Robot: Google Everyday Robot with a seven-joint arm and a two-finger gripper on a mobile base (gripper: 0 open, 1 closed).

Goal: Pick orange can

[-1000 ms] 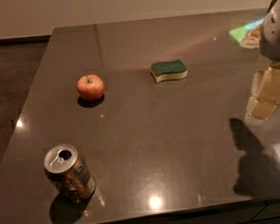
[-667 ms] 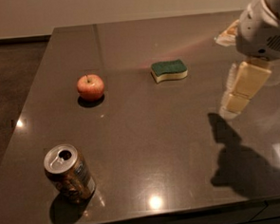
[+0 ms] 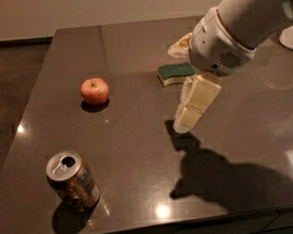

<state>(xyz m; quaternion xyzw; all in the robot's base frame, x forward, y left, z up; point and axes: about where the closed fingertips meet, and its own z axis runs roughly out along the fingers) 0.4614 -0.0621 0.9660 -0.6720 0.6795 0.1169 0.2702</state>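
This looks like the approach step. The gripper (image 3: pixel 179 87) hangs right of centre, above the dark table (image 3: pixel 138 149) and near the green sponge (image 3: pixel 175 73), its fingers spread apart and holding nothing. The orange can (image 3: pixel 72 180) stands upright at lower left (well clear of the apple (image 3: pixel 94 91)). Next, I'd say, it must cross down-left and straddle the can.

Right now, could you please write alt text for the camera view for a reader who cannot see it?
The gripper hangs above the dark table, apart from the upright orange can at front left; an apple and sponge sit behind.
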